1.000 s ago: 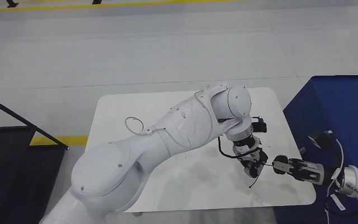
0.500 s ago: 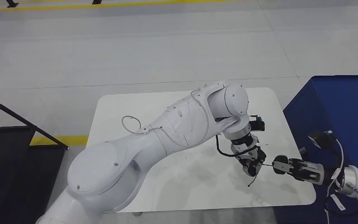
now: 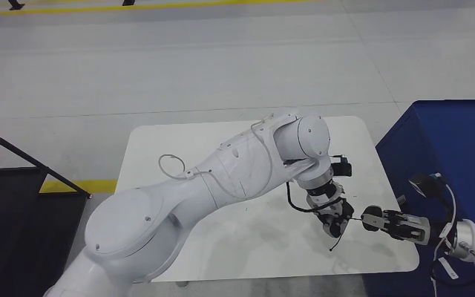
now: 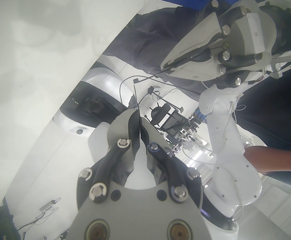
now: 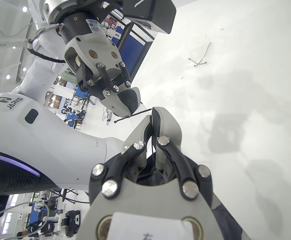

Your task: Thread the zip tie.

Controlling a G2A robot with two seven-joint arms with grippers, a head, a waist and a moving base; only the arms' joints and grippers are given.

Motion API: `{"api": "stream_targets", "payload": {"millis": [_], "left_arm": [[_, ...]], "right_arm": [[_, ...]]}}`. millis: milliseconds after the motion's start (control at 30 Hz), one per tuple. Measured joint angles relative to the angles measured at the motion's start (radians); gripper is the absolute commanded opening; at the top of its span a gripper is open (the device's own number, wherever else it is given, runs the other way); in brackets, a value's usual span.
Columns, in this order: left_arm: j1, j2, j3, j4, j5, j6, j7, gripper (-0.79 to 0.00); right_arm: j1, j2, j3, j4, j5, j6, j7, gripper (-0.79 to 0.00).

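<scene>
**White table (image 3: 185,163), near-right area: both grippers pinching the zip tie (image 5: 142,112)**

Left gripper (image 3: 337,225) is hovering over the table with fingers closed on the strap. Right gripper (image 3: 366,219) is sitting just to its right, tips clamping the strap's other end. The strap is bridging the short gap between them, and a loose length is trailing toward the near edge.

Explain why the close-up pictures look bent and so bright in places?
Left wrist view: the wide lens bows the table edge, and the room behind the left claw glares white. Right wrist view: ceiling lamps flare beyond the right claw. Top view: even light, straight lines.
</scene>
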State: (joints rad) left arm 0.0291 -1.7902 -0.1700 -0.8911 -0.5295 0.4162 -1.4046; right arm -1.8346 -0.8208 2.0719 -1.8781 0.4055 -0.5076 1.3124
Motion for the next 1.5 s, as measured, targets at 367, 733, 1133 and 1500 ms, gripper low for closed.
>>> {"api": "stream_targets", "payload": {"millis": [367,733,1133,1500], "left_arm": [[0.008,0.004,0.0,0.002,0.002,-0.003,-0.003,-0.785],[0.001,-0.016,0.0,0.031,-0.01,-0.035,-0.034,-0.785],[-0.001,-0.039,0.0,0.082,0.005,-0.037,-0.037,-0.785],[0.006,-0.065,0.0,0.125,0.021,-0.044,-0.044,-0.785]], "right_arm": [[0.0,0.0,0.0,0.0,0.0,0.0,0.0,-0.785],[0.0,0.0,0.0,0.0,0.0,0.0,0.0,-0.785],[0.0,0.0,0.0,0.0,0.0,0.0,0.0,-0.785],[0.0,0.0,0.0,0.0,0.0,0.0,0.0,-0.785]]}}
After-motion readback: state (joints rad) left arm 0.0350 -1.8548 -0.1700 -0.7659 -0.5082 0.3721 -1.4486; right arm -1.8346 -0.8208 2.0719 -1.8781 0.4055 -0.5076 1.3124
